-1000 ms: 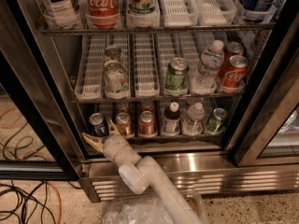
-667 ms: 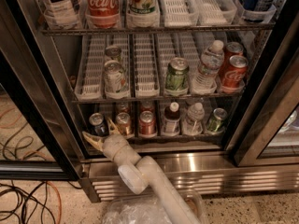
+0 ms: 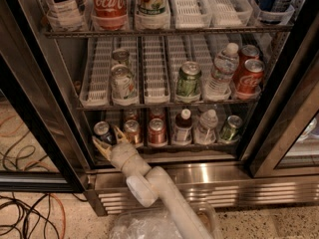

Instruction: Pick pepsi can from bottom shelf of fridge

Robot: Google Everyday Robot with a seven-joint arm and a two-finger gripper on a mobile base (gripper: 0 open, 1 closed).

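Fridge (image 3: 214,174) open, wire racks with white lane dividers. Middle rack (image 3: 158,102) holds two silver cans, a green can (image 3: 188,78), a water bottle (image 3: 222,71) and two red Coke cans. Bottom shelf (image 3: 169,147), left to right: pepsi can (image 3: 102,130) in the far-left lane, orange-brown can (image 3: 132,131), red can (image 3: 157,131), dark bottle (image 3: 184,126), clear bottle (image 3: 206,127), green can. White arm (image 3: 164,195) reaches up from below. Gripper (image 3: 110,141) at the shelf's front-left edge, fingers spread wide just before the pepsi can, holding nothing.
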